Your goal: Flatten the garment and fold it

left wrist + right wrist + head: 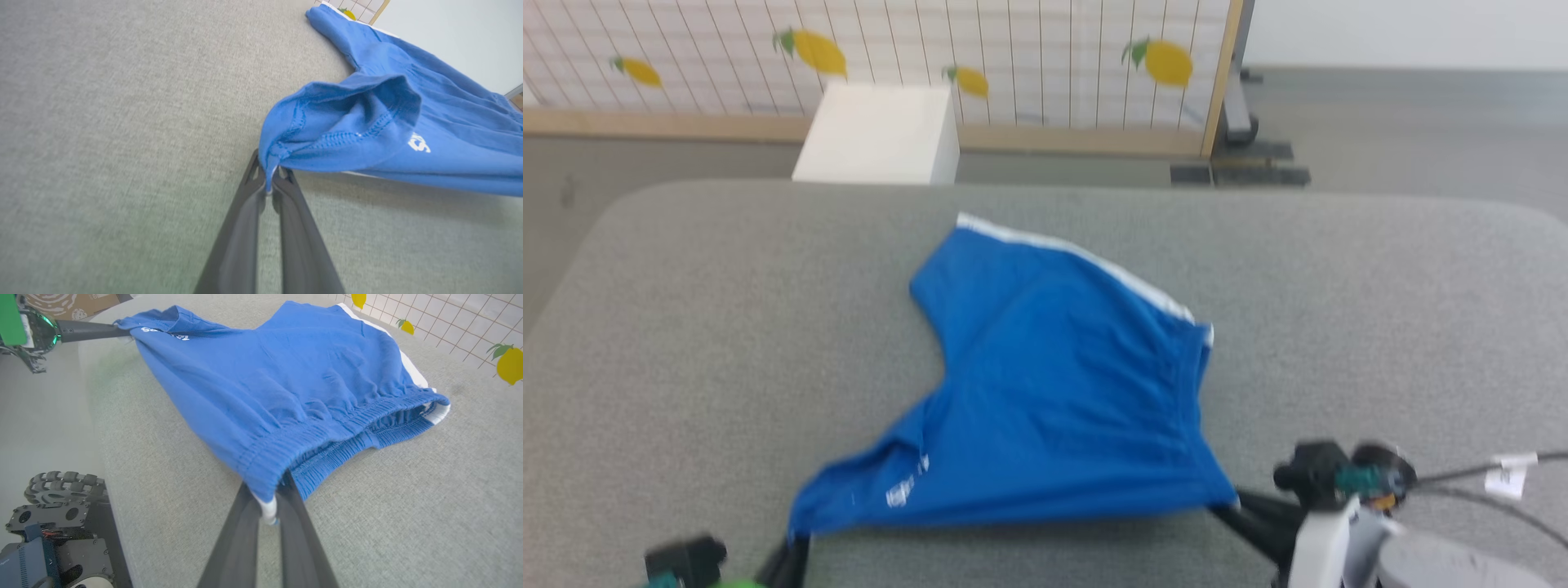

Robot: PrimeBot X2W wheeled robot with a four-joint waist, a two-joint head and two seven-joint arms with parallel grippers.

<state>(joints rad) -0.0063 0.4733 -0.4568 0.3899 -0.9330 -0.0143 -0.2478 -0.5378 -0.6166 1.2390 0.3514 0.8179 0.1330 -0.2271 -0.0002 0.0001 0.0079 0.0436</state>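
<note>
Garment: bright blue shorts with a white side stripe lie across the middle of a grey padded surface, the near edge drawn taut between two grippers.
Left side: the left gripper has its fingers pinched tight on the hem corner of a leg opening, near a small white print.
Right side: the right gripper is clamped on the corner of the gathered waistband, where white trim shows.
Backdrop: a white box and a lemon-print screen stand beyond the far edge.
</note>
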